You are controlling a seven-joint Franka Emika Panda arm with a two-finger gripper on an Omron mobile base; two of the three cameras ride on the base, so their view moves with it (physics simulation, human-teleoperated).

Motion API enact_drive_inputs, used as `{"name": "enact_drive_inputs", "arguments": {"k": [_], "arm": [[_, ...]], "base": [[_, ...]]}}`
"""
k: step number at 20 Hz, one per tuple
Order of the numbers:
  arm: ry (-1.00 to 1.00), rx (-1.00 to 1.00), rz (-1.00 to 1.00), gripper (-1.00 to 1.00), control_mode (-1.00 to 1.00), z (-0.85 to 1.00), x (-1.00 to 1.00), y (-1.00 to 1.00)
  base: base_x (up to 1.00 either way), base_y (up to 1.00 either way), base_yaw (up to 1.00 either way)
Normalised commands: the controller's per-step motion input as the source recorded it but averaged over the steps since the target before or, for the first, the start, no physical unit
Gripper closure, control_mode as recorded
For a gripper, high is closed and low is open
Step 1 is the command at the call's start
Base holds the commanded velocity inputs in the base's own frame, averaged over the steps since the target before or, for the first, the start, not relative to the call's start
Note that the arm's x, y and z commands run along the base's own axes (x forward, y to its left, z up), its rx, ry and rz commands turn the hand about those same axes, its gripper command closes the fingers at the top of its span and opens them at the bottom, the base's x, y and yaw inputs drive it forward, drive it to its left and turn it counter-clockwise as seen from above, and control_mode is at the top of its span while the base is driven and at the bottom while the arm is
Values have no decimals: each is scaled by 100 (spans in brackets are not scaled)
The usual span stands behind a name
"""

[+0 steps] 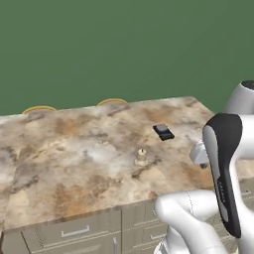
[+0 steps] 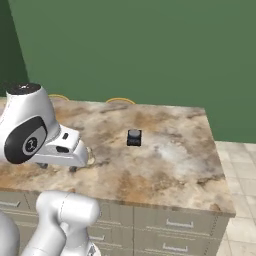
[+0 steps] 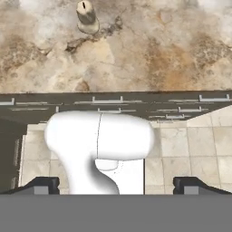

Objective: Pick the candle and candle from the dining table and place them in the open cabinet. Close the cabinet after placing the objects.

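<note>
Marbled brown-beige-white table (image 1: pixel 74 163) spread wide under a plain green wall, grey-beige drawer fronts with silver handles along the near edge. Near the middle of the top, standing upright and alone, a pale cream candle (image 1: pixel 141 157) with a wider base; seen again from the hand view at the top of the picture (image 3: pixel 86 17), well apart from the table's near edge. Farther back and to the right of it, not touching, a small dark block (image 1: pixel 163 131) with a lighter top face, also plain in the right base view (image 2: pixel 134 137); too small to tell what it is. Beyond the far edge, two yellowish curved rims (image 1: pixel 39 108) just showing; cannot tell what they belong to. Pale tiled floor (image 2: pixel 240 200) to the right of the table. Gripper (image 3: pixel 116 186) held out past the near edge of the table, above the drawers and floor tiles, its two dark tips standing wide apart, jaws open with nothing between them. No brand, label or writing legible anywhere on table, candle or dark block.
</note>
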Motion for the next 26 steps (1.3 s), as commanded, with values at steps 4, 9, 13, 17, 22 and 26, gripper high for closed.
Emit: {"name": "enact_drive_inputs", "arguments": {"k": [4, 9, 13, 17, 22, 26], "arm": [[0, 0, 0, -100, 100, 0, 0, 0], [0, 0, 0, -100, 100, 0, 0, 0], [0, 0, 0, -100, 100, 0, 0, 0], [0, 0, 0, -100, 100, 0, 0, 0], [0, 0, 0, -100, 100, 0, 0, 0], [0, -3, 0, -100, -100, 0, 30, 81]], "base": [[69, 74, -45], [23, 34, -10], [0, 0, 0], [0, 0, 0], [0, 1, 0], [0, 0, 0]]}}
